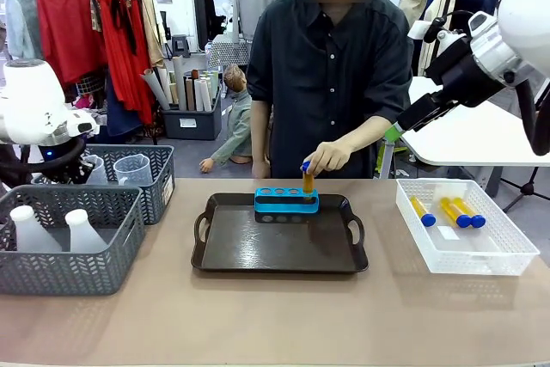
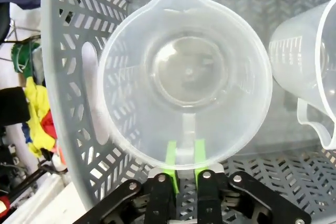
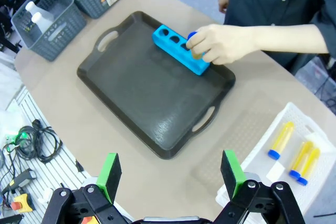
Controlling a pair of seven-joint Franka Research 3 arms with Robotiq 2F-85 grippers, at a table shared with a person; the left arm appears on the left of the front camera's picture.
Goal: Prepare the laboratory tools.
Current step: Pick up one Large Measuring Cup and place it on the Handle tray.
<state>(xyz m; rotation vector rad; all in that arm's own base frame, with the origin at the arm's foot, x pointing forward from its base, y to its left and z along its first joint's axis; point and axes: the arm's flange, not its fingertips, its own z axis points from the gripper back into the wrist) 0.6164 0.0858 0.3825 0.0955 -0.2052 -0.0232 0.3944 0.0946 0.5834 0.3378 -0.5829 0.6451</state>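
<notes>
The left gripper (image 2: 185,159) was clamped on the handle of a clear beaker (image 2: 184,72), its green pads (image 2: 170,157) pressed to either side of the handle, with the beaker's open mouth facing the wrist camera. That beaker sat inside a grey mesh basket (image 2: 73,103), just beside a second beaker (image 2: 310,61) in the same basket. From the front, this basket (image 1: 160,180) stood at the robot's left side of the table, behind a nearer grey basket (image 1: 77,262) that held two white flasks (image 1: 26,229) (image 1: 83,231) standing upright side by side. In the middle of the table lay a dark brown tray (image 1: 279,255) with a blue rack (image 1: 286,201) on its far part. The person's hand (image 1: 326,157) pinched an amber tube (image 1: 308,180) by its blue cap, upright at the end hole of the rack on the robot's right; how far it had gone in could not be told. The rack's other three holes were open. At the robot's right a white basket (image 1: 464,257) held three more tubes (image 1: 422,211) (image 1: 455,212) (image 1: 469,211) lying flat, near one another. The right gripper (image 3: 170,174) hung high above the table, its jaws spread wide and holding nothing, with the tray, the rack and the person's hand below it.
</notes>
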